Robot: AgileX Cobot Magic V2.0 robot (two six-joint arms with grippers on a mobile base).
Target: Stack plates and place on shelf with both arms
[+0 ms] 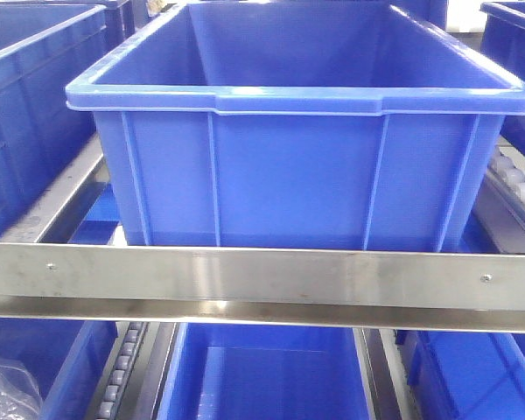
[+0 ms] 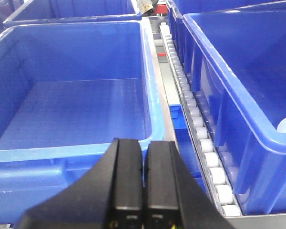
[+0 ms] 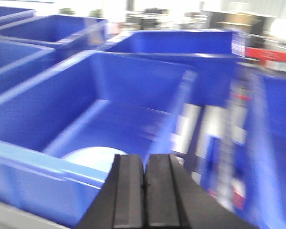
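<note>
Both pincers, left (image 2: 143, 191) and right (image 3: 144, 191), we see closed and empty above blue bins; a pale plate (image 3: 88, 158) lies inside one bin (image 3: 62, 114) on the shelf (image 1: 262, 276).

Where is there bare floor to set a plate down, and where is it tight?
The left bin has a bare floor inside its four walls. The middle bin already holds a plate, with free floor behind it. Between the bins the roller track gap is narrow. Both end effectors, left and right, are shut.
</note>
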